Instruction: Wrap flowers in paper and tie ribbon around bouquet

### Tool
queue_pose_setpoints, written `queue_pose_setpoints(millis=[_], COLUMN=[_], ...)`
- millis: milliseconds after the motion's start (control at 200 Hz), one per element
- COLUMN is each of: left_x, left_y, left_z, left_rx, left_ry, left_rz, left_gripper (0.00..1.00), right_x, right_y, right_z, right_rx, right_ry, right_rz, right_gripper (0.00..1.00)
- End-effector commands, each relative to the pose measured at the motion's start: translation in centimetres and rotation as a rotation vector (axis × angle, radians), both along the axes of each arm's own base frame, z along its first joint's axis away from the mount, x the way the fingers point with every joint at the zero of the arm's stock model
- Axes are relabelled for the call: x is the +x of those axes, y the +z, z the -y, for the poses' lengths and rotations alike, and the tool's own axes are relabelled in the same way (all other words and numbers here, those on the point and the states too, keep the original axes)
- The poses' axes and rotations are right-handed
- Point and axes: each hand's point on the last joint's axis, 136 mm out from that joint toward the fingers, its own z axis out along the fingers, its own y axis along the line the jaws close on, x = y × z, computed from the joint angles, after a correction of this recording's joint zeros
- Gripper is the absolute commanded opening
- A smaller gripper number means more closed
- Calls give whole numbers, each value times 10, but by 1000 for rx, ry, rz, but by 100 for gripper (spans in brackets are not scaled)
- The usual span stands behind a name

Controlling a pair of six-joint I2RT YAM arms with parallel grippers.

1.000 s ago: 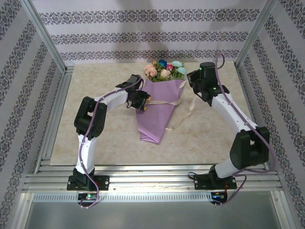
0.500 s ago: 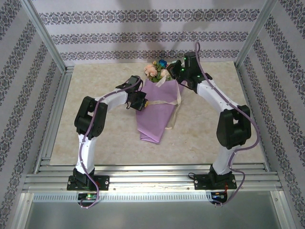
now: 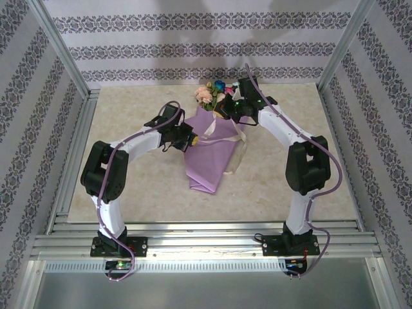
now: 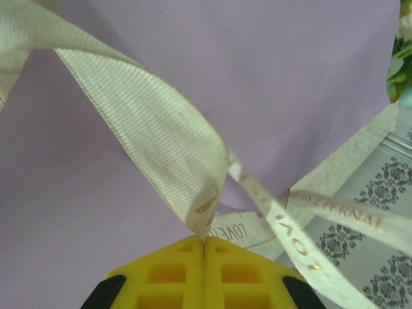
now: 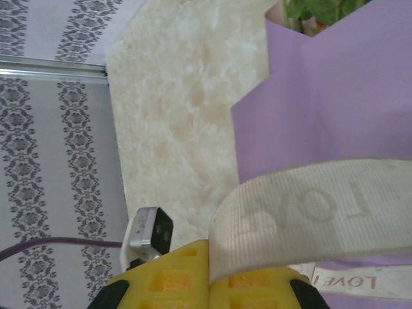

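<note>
Flowers (image 3: 215, 94) already wrapped in paper (image 3: 209, 158); ribbon (image 4: 154, 129) pinched by left gripper (image 4: 205, 243) and right gripper (image 5: 209, 254), each pressed together; tying judged unfinished.

Bouquet (image 3: 206, 164) lying flat.
You see blooms (image 3: 215, 94) at its far end, cream ribbon (image 4: 148, 135) crossing the lilac paper (image 4: 290, 77).

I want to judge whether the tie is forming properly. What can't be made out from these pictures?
Left wrist: the ribbon runs off the top-left and right edges, so its ends are cut off.
Right wrist: the flowers are cropped by the top edge.
Top external: where the ribbon crosses the paper is too small to tell knot from loop; the right arm covers part of the flowers; the stems are hidden inside the paper.
</note>
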Motion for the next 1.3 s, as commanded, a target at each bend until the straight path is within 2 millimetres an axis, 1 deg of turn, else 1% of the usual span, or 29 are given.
queue_pose_setpoints(millis=[0,65,70,185,255,320,440,585,659,709,734,754,779,799,839,869,889,924,984,1039,1094,1169,1219,1294], left_x=[-4,-4,-4,1,6,11,18,35,46,51,52,53,53,53,50,48,46,39,25,8,-9,-30,-39,-43], left_y=[13,14,14,18,19,17,6,-4,-6,-9,-11,-12,-14,-13,-11,-5,-1,6,17,20,19,15,10,4], left_z=[12,12,12,14,16,18,17,15,16,18,19,20,21,20,20,18,17,14,9,3,-2,-6,-6,-2], left_rx=[-42,-39,-39,-38,-30,-20,15,32,43,52,55,57,61,65,76,91,103,132,180,215,236,276,312,350], left_ry=[-72,-81,-81,-94,-109,-127,-155,-170,-194,-216,-228,-237,-247,-252,-263,-273,-280,-301,-348,-383,-426,-525,-603,-705], left_rz=[69,83,84,112,127,136,128,146,179,191,193,197,196,199,205,220,231,242,252,242,225,211,206,215], left_gripper=[0,0,0,0,0,0,0,0,0,0,4,9,17,27,43,51,54,55,57,57,55,45,38,31], right_x=[14,25,26,41,44,43,34,15,5,-1,-2,-3,-3,-3,-1,0,1,2,4,5,6,6,7,7], right_y=[-20,-32,-31,-59,-74,-82,-95,-97,-95,-98,-99,-100,-102,-104,-107,-109,-110,-109,-109,-108,-109,-112,-115,-116], right_z=[14,15,15,6,-2,-9,-25,-45,-50,-48,-45,-42,-38,-35,-28,-24,-22,-19,-17,-19,-19,-21,-20,-20], right_rx=[-72,-105,-106,-142,-154,-179,-191,-171,-154,-164,-173,-181,-185,-186,-185,-185,-185,-189,-188,-180,-182,-184,-185,-184], right_ry=[-7,5,6,43,69,91,134,194,216,214,206,199,187,178,161,152,148,141,136,142,145,145,140,136], right_rz=[-40,-72,-68,-117,-148,-162,-184,-203,-216,-227,-231,-234,-238,-243,-255,-263,-267,-268,-271,-274,-279,-287,-294,-299], right_gripper=[0,0,0,0,0,0,0,0,0,0,0,0,0,0,0,0,0,0,0,0,0,0,0,0])
